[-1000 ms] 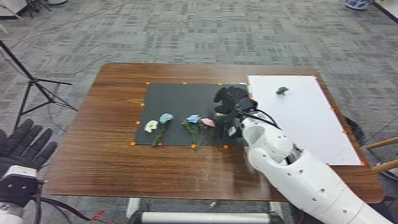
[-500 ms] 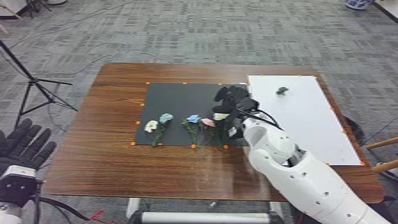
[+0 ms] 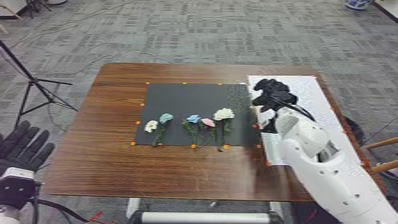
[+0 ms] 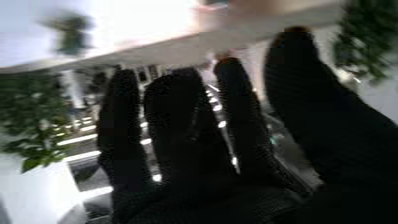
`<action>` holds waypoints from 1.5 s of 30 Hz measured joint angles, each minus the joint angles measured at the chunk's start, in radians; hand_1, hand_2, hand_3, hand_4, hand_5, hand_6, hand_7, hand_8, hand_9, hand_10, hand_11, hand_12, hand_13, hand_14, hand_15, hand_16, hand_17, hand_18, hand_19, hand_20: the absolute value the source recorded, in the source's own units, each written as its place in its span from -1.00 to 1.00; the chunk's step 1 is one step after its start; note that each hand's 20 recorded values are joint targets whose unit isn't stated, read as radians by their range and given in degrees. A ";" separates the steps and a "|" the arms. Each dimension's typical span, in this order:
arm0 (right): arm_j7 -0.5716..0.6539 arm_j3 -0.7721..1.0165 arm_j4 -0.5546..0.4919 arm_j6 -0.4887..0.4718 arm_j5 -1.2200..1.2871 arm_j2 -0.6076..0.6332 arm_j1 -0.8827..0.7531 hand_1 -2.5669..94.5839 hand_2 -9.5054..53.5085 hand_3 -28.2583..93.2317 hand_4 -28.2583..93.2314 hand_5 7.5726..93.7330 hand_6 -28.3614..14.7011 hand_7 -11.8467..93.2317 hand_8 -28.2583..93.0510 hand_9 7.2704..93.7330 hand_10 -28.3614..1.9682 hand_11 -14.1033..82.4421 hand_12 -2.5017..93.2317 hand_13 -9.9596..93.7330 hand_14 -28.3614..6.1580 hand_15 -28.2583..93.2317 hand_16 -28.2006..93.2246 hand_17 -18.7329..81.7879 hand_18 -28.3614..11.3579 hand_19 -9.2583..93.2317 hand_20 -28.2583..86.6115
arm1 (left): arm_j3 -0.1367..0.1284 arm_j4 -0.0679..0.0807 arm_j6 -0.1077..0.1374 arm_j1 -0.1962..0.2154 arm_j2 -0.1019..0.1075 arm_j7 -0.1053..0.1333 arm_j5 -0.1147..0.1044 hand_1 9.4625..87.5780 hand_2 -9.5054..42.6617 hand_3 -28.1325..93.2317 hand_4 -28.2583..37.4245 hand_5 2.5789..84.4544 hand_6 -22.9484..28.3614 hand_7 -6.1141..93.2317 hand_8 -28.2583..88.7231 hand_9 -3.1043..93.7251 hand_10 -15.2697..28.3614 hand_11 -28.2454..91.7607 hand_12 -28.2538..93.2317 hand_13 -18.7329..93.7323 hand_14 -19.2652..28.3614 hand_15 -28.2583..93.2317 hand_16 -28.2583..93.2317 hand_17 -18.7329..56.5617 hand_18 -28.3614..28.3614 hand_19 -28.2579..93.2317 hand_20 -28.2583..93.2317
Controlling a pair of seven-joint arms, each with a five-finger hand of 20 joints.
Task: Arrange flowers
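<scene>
Nearby, tripod (image 3: 34,79), R hand (image 3: 277,95) over wht sheet (image 3: 325,117)

Grey patterned carpet (image 3: 195,30) spreads around the brown wooden surface (image 3: 98,165). A black tripod (image 3: 32,80) stands to the left; a blue-and-white vase (image 3: 357,4) sits far off at right, pale wooden furniture (image 3: 386,143) nearer. The right wrist view shows blurred green leafy plants (image 4: 31,115) and bright white streaks of light (image 4: 80,156).
</scene>
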 measured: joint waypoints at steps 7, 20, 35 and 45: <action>0.037 -0.036 0.113 0.007 -0.005 0.043 0.052 0.00 -1.00 0.78 -1.00 -0.11 0.06 -0.53 -0.71 -0.24 -0.19 -0.48 -0.72 0.38 -0.02 0.76 -0.05 -0.09 -0.74 0.66 0.15 | 0.002 0.000 -0.001 0.004 0.000 0.005 0.002 -0.64 0.11 0.61 -1.00 -0.20 0.19 -0.65 -0.65 -0.33 0.26 -0.28 -0.34 -0.29 0.34 -0.13 -0.58 -0.61 0.36 -0.23 -0.33; 0.045 -0.188 0.278 0.190 -0.026 0.055 0.211 0.06 -1.00 0.79 -1.00 -0.11 0.08 -0.52 -0.73 -0.25 -0.16 -0.45 -0.75 0.38 0.00 0.72 -0.02 -0.07 -0.72 0.66 0.11 | 0.030 0.001 -0.015 -0.003 0.001 0.003 0.016 -0.64 0.12 0.60 -1.00 -0.21 0.19 -0.66 -0.65 -0.33 0.26 -0.29 -0.34 -0.29 0.34 -0.14 -0.58 -0.60 0.36 -0.25 -0.33; 0.083 -0.236 0.378 0.043 0.010 0.048 0.304 0.17 -1.00 0.72 -1.00 -0.13 0.15 -0.50 -0.74 -0.22 -0.01 -0.42 -0.76 0.37 0.10 0.67 0.06 -0.07 -0.70 0.67 0.09 | 0.032 -0.008 -0.018 0.001 0.011 0.011 0.014 -0.64 0.11 0.61 -1.00 -0.21 0.19 -0.65 -0.65 -0.34 0.26 -0.29 -0.34 -0.29 0.34 -0.14 -0.57 -0.61 0.36 -0.24 -0.33; 0.061 -0.260 0.423 0.002 0.025 0.044 0.323 0.16 -1.00 0.68 -1.00 0.16 0.25 -0.47 -0.75 0.29 0.10 -0.33 -0.65 0.45 0.10 0.66 -0.06 -0.04 -0.71 0.68 0.14 | 0.032 -0.008 -0.029 -0.004 0.015 0.013 0.014 -0.64 0.10 0.61 -1.00 -0.21 0.19 -0.66 -0.65 -0.34 0.26 -0.29 -0.34 -0.29 0.33 -0.14 -0.57 -0.61 0.36 -0.24 -0.33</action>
